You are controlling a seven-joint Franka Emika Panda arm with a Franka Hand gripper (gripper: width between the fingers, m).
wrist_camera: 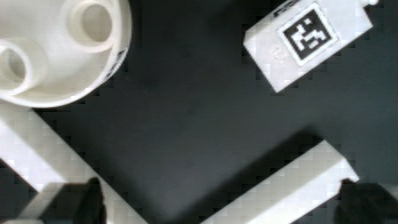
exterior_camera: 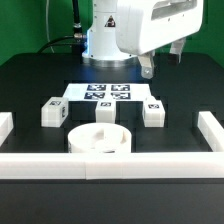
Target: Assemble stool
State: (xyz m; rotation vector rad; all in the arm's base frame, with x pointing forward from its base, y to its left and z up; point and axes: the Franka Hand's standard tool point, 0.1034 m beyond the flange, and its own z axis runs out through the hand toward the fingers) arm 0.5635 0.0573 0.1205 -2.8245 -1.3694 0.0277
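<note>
The round white seat (exterior_camera: 100, 139) lies near the front bar, its sockets facing up. Three blocky white legs with tags lie in a row behind it: one at the exterior view's left (exterior_camera: 53, 112), one in the middle (exterior_camera: 104, 112), one at the right (exterior_camera: 153, 112). My gripper (exterior_camera: 148, 68) hangs in the air behind and above the right leg, touching nothing. In the wrist view the seat (wrist_camera: 54, 50) and one tagged leg (wrist_camera: 306, 40) lie well ahead of my gripper (wrist_camera: 217, 205). Its dark fingers stand wide apart with nothing between them.
The marker board (exterior_camera: 108, 95) lies flat behind the legs. Long white bars edge the table at the front (exterior_camera: 110, 162), the exterior view's left (exterior_camera: 5, 125) and right (exterior_camera: 210, 128). Two bars also show in the wrist view (wrist_camera: 285, 190).
</note>
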